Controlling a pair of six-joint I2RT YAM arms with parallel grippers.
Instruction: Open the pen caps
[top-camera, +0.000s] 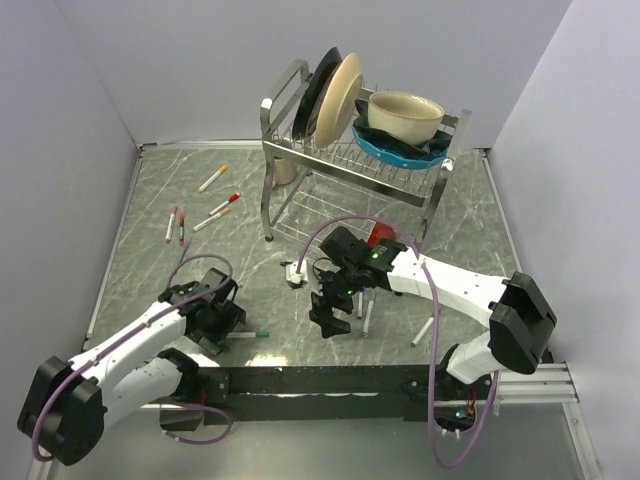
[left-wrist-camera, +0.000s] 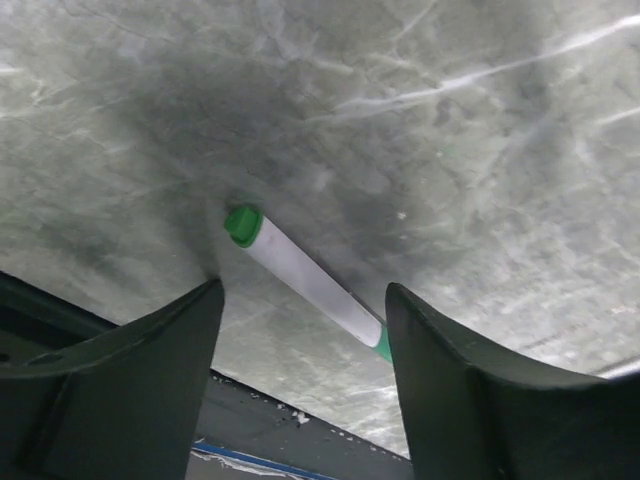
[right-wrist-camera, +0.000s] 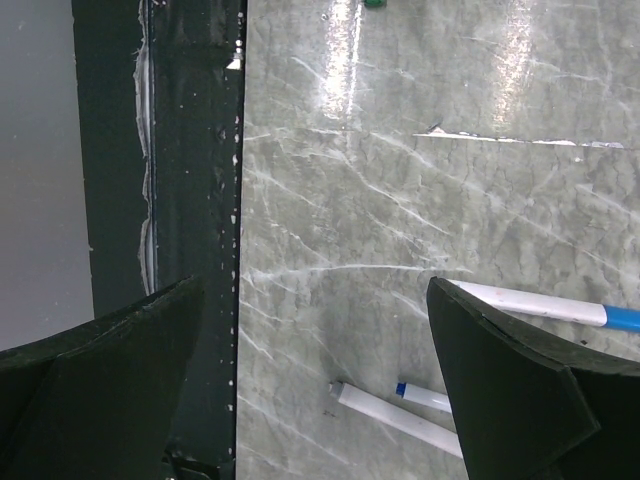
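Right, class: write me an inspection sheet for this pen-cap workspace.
Surface: grey-green marbled table, no spills seen.
Job's things: green cap on its pen below the left gripper; yellow cap and red cap on pens far left.
Clutter: dish rack holding plates and a bowl; loose pens near the right gripper.
Grippers: left gripper open over that pen; right gripper open, empty.
Cables: purple cables in loose loops.
Surroundings: plain walls.

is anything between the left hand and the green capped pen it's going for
Nothing visible does. In the left wrist view the green-capped pen lies on the table in the gap between the open fingers of the left hand, with no other pen or object over it.
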